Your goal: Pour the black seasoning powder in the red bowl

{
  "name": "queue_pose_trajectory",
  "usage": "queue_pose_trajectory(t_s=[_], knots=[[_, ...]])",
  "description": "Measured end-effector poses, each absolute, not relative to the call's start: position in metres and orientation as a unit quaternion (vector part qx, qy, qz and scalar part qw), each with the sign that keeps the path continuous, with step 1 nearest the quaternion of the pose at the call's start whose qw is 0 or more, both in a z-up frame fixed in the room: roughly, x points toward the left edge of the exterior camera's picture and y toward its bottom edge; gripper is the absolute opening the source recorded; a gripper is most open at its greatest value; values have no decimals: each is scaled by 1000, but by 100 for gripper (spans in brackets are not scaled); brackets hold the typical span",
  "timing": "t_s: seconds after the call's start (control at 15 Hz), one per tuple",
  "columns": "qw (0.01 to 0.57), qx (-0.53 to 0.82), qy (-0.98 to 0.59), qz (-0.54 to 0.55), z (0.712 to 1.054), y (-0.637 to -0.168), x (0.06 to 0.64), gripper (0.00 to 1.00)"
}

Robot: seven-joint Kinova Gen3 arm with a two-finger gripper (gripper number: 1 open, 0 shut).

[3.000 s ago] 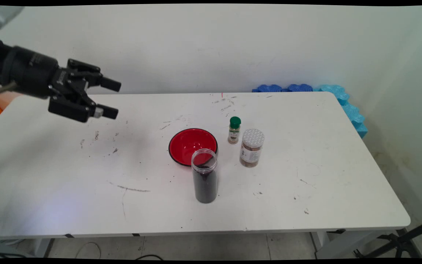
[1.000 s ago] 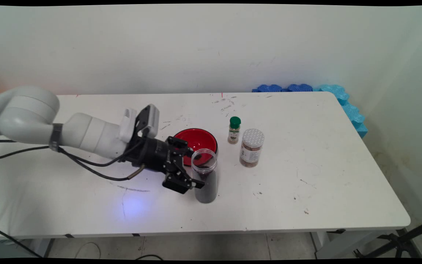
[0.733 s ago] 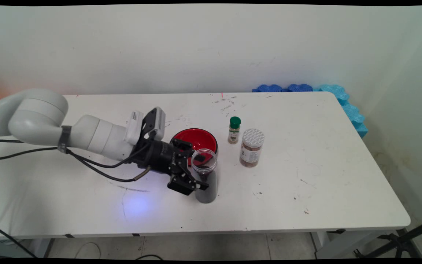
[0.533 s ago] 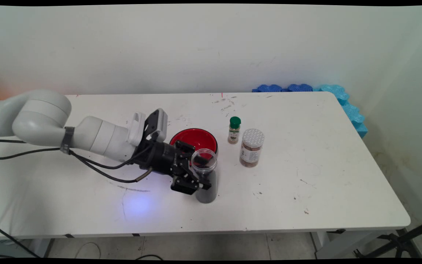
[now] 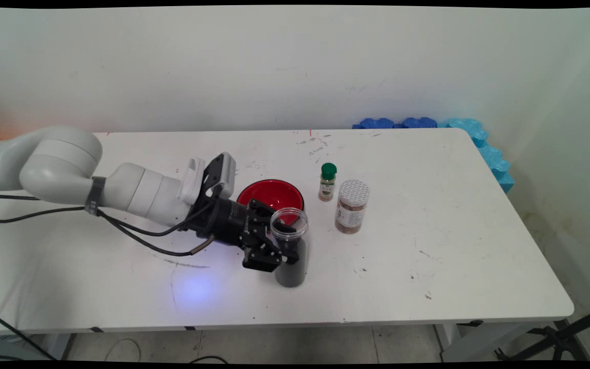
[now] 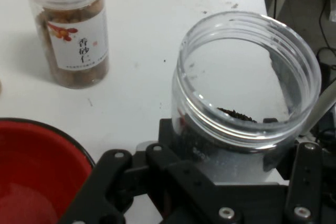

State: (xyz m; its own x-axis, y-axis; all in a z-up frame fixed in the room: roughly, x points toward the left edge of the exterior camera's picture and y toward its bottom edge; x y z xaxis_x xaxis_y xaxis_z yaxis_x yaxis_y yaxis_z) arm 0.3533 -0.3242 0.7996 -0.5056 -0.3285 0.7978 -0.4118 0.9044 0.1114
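My gripper [image 5: 283, 242] reaches in from the left, low over the table, and is shut on an open clear jar [image 5: 290, 251] partly filled with dark grains. In the hand view the jar [image 6: 247, 77] fills the space between the black linkage, its open mouth facing the camera, with my gripper [image 6: 241, 145] closed round its body. A red bowl [image 5: 269, 195] with a black rim sits just behind the jar; in the hand view the bowl [image 6: 31, 171] lies at the lower left.
A white-lidded spice jar [image 5: 351, 207] stands right of the bowl and shows at the hand view's top left [image 6: 71, 35]. A small green-capped bottle [image 5: 328, 182] stands behind it. Blue foam pieces [image 5: 479, 138] line the white table's [image 5: 428, 266] far right corner.
The arm came down from the upper left and slid its gripper round the jar. In the last half second the jaws drew in and the jar shifted slightly to the right.
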Motion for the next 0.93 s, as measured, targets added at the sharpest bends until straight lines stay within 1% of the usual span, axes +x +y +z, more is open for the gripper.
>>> queue_pose_trajectory(t_s=[0.2, 0.47, 0.93], knots=[[451, 210, -866, 43, 804, -323, 355, 0], [452, 200, -868, 38, 822, -321, 364, 0], [455, 189, -869, 40, 877, -322, 383, 0]])
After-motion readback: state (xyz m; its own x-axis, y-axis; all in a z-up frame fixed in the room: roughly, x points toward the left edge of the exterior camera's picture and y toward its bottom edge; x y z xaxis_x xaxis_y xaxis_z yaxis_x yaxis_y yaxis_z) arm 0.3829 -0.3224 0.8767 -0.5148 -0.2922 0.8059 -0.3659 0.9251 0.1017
